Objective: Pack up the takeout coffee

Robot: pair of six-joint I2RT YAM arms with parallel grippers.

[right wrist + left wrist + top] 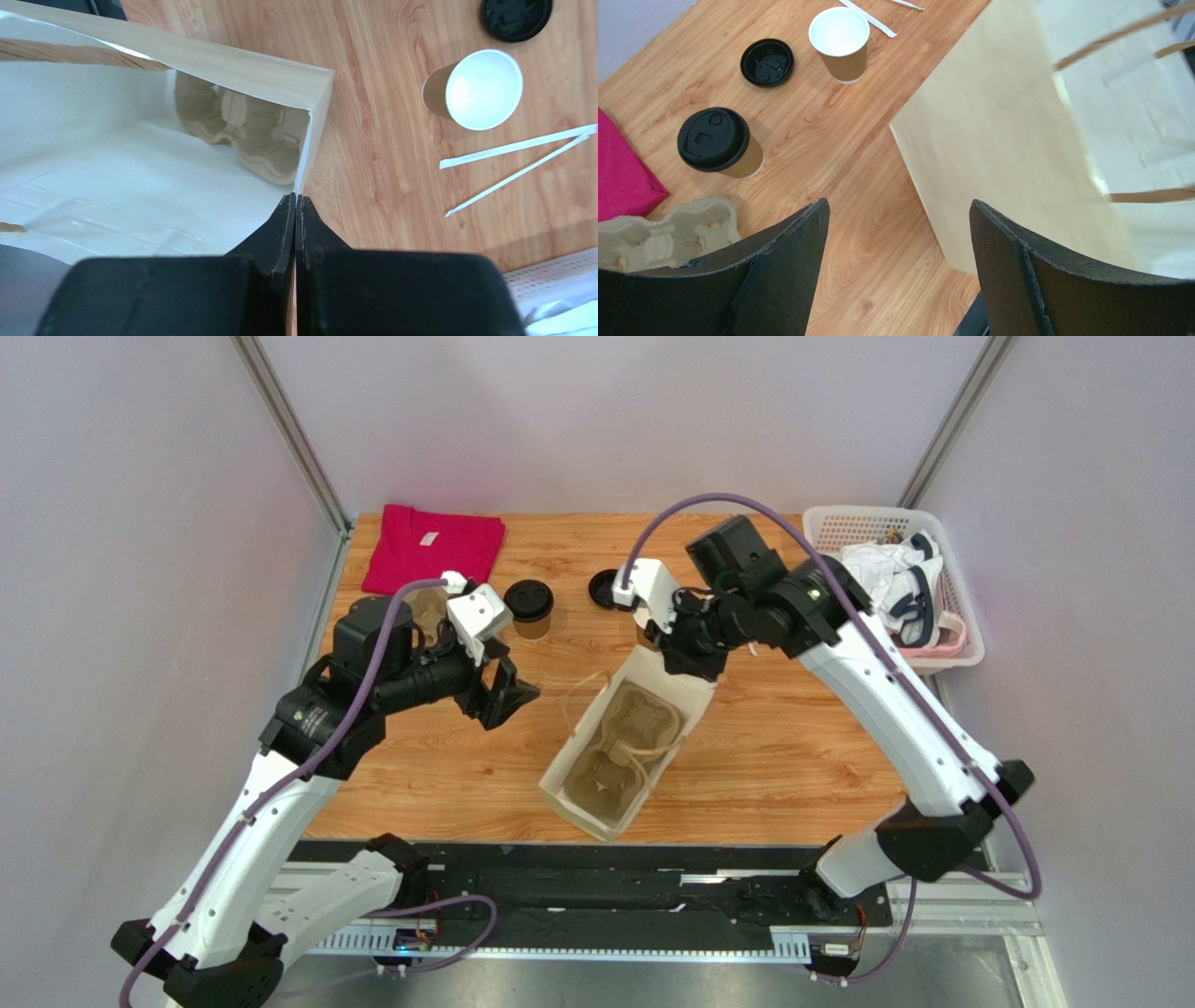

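With the right jaws pinched shut on the rim of the paper bag (231, 66) and the left jaws held wide and empty, the lidded coffee cup (716, 142) is seen standing on the tabletop (829, 140) ahead of the left jaws, so the bag could be toppled if that thin pinch is tugged.

Shows matt brown paper on the lidded cup (744, 162), satin black plastic on its lid (712, 138), smooth paper bag (1011, 140), rough pulp tray (661, 234), wood-grain table (864, 231).
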